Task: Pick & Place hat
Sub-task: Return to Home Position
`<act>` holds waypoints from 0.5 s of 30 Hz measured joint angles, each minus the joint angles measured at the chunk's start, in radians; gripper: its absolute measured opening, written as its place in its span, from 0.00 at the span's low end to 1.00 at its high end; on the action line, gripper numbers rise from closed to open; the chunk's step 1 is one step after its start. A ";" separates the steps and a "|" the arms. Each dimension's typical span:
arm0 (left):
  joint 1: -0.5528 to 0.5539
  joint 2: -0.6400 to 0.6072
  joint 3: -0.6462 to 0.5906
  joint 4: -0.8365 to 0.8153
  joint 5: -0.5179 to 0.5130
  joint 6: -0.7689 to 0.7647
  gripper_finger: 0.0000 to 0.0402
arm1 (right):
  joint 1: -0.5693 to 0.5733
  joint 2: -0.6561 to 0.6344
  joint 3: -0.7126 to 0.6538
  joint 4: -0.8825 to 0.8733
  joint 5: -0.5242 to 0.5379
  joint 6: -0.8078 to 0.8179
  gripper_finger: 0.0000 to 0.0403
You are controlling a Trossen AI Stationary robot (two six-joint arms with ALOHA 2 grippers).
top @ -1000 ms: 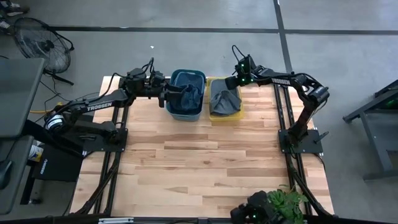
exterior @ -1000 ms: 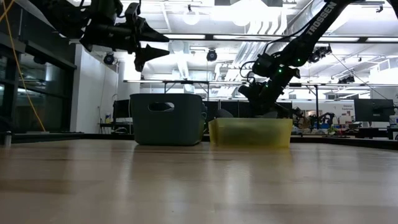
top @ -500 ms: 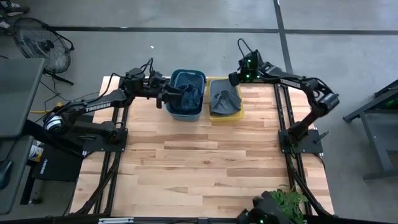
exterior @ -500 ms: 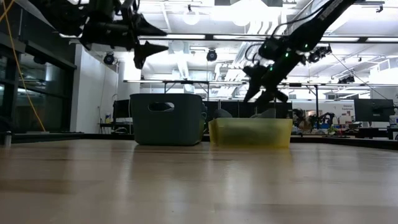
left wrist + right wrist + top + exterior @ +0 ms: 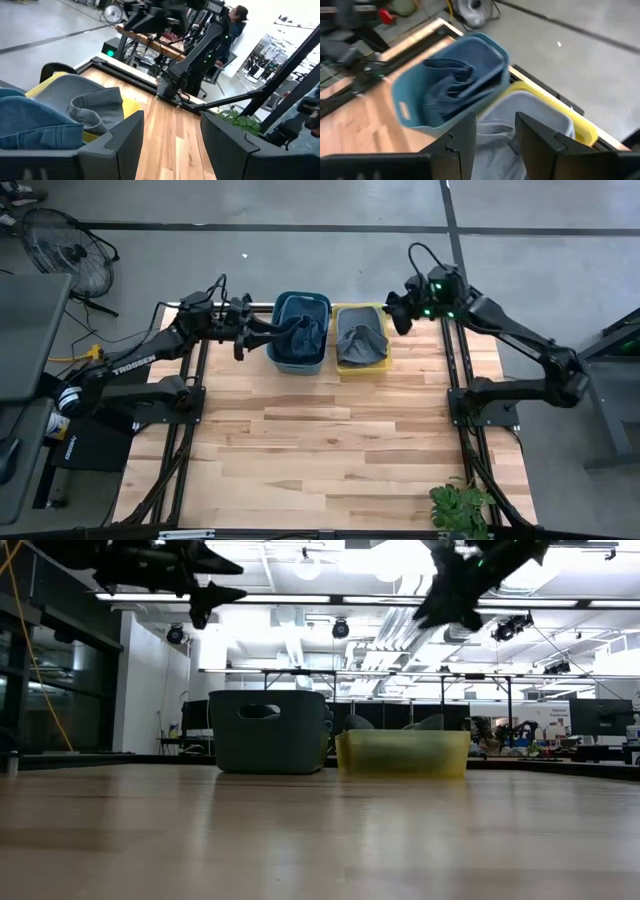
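Across the wooden tabletop (image 5: 330,440), two dark arms reach toward its far edge: the left arm (image 5: 140,360) from one side, the right arm (image 5: 520,340) from the other. Between them stand two bins, touching side by side: the blue bin (image 5: 268,735) nearer the left arm and the yellow bin (image 5: 403,753) nearer the right.

A blue cap (image 5: 298,338) of denim lies crumpled inside the blue bin. Gray cap fabric (image 5: 360,342) fills the yellow bin; whether it is one cap or more cannot be told. The blue load sits below its bin's rim and the gray one pokes up above its own, so the sorting looks finished and only the parking of the arms remains.

Each tool hangs in the air, high above the bins in the low view. The left tool (image 5: 250,333) hovers just beside the blue bin, its fingers apart and empty. The right tool (image 5: 392,310) hovers just beside the yellow bin, fingers likewise spread with nothing between them.

These caps are probably light, soft and floppy at the crown, and stiffer along the brim. A pinch on the brim or on a bunched fold would likely hold best.
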 joint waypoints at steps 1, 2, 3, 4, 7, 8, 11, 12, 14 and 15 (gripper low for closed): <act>-0.001 -0.012 -0.001 -0.005 -0.001 -0.003 0.48 | 0.020 -0.025 0.000 -0.007 0.007 -0.002 0.32; -0.004 -0.026 -0.013 0.008 -0.009 -0.017 0.48 | 0.042 -0.050 0.000 -0.016 0.016 -0.008 0.31; -0.010 -0.041 -0.035 0.031 -0.021 -0.038 0.48 | 0.062 -0.073 0.000 -0.028 0.027 -0.017 0.31; -0.022 -0.052 -0.064 0.071 -0.039 -0.064 0.48 | 0.084 -0.094 -0.004 -0.035 0.043 -0.025 0.30; -0.064 -0.094 -0.181 0.223 -0.125 -0.152 0.48 | 0.139 -0.167 -0.068 -0.021 0.075 -0.022 0.29; -0.077 -0.114 -0.225 0.270 -0.164 -0.183 0.48 | 0.154 -0.191 -0.097 -0.011 0.081 -0.014 0.29; -0.123 -0.199 -0.346 0.372 -0.269 -0.287 0.48 | 0.198 -0.276 -0.193 0.037 0.085 0.048 0.29; -0.143 -0.231 -0.378 0.396 -0.298 -0.317 0.48 | 0.213 -0.310 -0.228 0.059 0.085 0.071 0.29; -0.186 -0.289 -0.431 0.410 -0.350 -0.355 0.48 | 0.244 -0.374 -0.296 0.103 0.085 0.109 0.29; -0.207 -0.315 -0.454 0.405 -0.385 -0.359 0.48 | 0.260 -0.409 -0.331 0.120 0.086 0.127 0.29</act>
